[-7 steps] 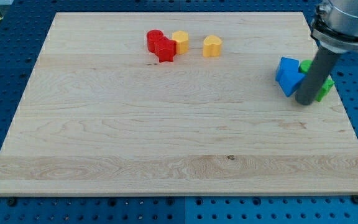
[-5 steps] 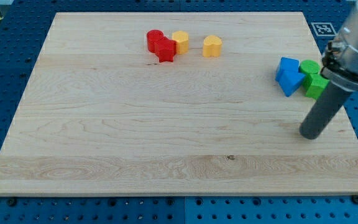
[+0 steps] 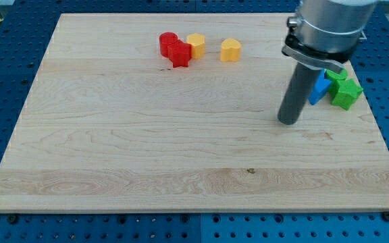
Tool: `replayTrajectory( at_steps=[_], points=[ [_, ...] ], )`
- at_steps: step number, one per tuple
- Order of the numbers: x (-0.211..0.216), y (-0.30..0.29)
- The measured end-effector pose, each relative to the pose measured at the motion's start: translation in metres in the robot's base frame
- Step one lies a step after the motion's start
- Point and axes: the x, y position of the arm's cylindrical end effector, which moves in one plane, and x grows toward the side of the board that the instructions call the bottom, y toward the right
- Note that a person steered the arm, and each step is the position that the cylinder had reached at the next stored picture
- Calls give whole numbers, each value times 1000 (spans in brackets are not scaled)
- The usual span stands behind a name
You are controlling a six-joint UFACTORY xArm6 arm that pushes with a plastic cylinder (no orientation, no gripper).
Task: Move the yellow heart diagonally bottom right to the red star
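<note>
- I carry no jaws at all, so there is nothing to report as open, closed or gripping; my arm ends in a straight dark rod, and my tip (image 3: 288, 122) rests on the wooden surface (image 3: 147, 155) in its right half.
- My tip touches no block.
- The yellow heart (image 3: 230, 50) sits near the top of the surface, well apart from my tip at about 11 o'clock from it.
- The red star (image 3: 179, 54) lies at 9 o'clock from the yellow heart, apart from it.
- A yellow block (image 3: 196, 44), its shape hard to make out, stands between the two, touching the red star at its 2 o'clock side and separated from the yellow heart by a clear gap.
- A red cylinder (image 3: 167, 42) touches the red star at its 10 o'clock side.
- A blue block (image 3: 319, 86) shows just beside my rod at about 2 o'clock from my tip, partly hidden behind the rod, so I cannot tell its shape.
- Two green blocks (image 3: 345, 92) sit against the blue one on its 3 o'clock side, near the surface's right edge.
</note>
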Motion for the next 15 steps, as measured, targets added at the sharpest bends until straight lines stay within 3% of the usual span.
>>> replayTrajectory(
  at_steps=[5,6,8,12,15],
  points=[
    [-168,-9],
    [-179,-33],
    [-179,-92],
    [-172,-73],
    [-122,-73]
  ],
)
